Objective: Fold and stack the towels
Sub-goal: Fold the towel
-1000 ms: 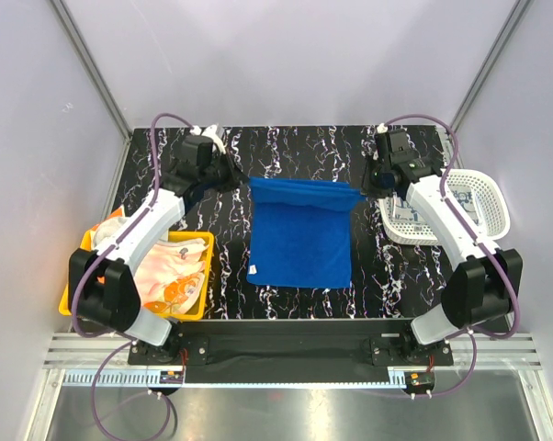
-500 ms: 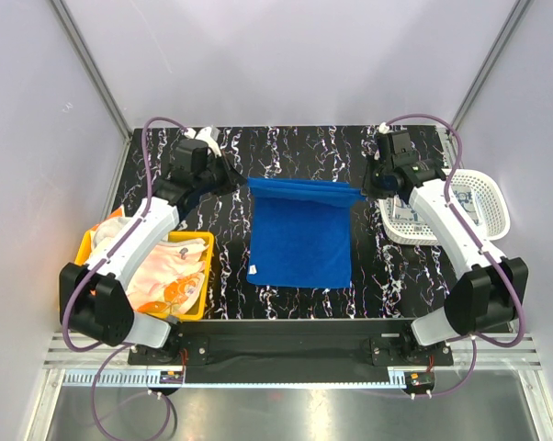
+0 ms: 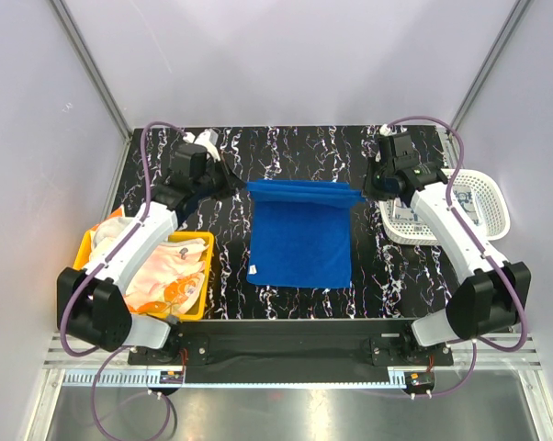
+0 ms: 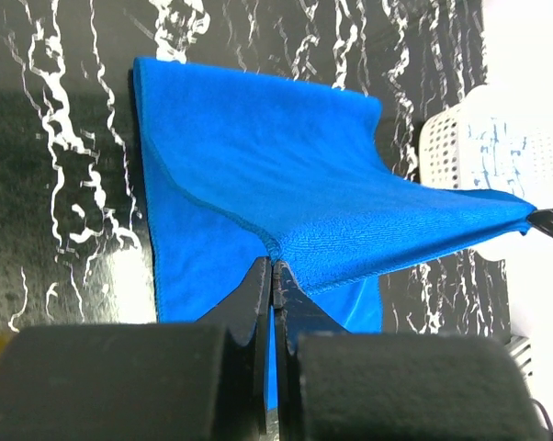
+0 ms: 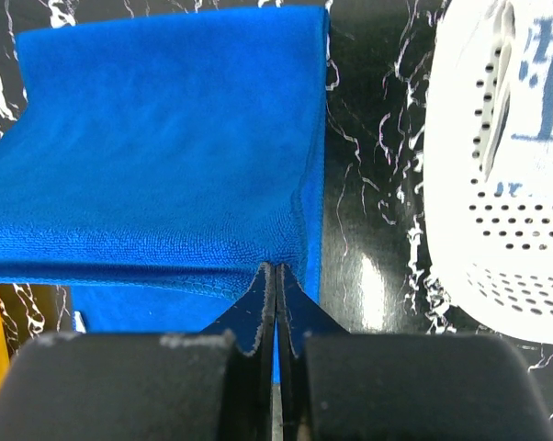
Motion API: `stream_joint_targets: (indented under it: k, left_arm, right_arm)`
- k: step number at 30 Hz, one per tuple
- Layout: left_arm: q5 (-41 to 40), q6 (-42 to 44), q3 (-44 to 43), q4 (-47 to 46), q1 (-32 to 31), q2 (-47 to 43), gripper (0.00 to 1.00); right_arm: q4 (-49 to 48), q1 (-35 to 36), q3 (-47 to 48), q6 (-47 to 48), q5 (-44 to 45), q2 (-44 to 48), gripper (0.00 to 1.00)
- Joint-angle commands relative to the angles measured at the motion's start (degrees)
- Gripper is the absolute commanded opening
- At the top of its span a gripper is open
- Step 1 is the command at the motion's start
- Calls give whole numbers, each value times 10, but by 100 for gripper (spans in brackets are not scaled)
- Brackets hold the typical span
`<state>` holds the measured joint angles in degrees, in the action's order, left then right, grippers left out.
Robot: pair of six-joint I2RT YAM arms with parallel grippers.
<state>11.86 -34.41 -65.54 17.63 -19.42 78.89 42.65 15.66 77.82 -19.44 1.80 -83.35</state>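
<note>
The royal blue towel (image 3: 299, 241) lies in the middle of the black marbled table (image 3: 295, 147). Its near part rests flat and its far edge is raised off the surface. The left gripper (image 3: 229, 180) is pinched fully closed on the far-left corner, and the right gripper (image 3: 365, 188) is closed the same way on the far-right corner, so the hem runs taut between them. This looks like the start of a fold that brings the far edge toward the near one. The main risk is the grip: both wrist views show only a thin bite of hem at the very fingertips, so extra tension from the arms drifting apart could pull a corner free. If the arms close in instead, the middle would likely sag and crease under the fold. Uneven travel would land the edge skewed. Moving too low could drag the whole towel toward the near side (nothing pins it down). The right arm also works just beside the white perforated basket (image 3: 493, 196) and could nudge it, while the yellow bin (image 3: 208, 276) sits near the left arm.
</note>
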Motion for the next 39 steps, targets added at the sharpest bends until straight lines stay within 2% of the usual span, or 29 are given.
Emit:
stream_joint_targets:
  k: [1,15,20,31,39]
  left_arm:
    - [-16,0,23,-25,3,-30,0]
    - [-2,-22,161,-40,-9,-77,0]
    - [-2,-21,190,-37,-22,-82,0]
    - [-17,-3,160,36,-26,-121,0]
    - [-9,-12,200,24,-38,-124,0]
  right_arm:
    - [-5,2,-24,-4,6,31,0]
    - [-43,18,-181,-49,-64,55,0]
    - [-54,24,-197,-50,-70,44,0]
    - [-2,24,-155,-41,-61,92,0]
    - [-30,25,-215,-54,-91,93,0]
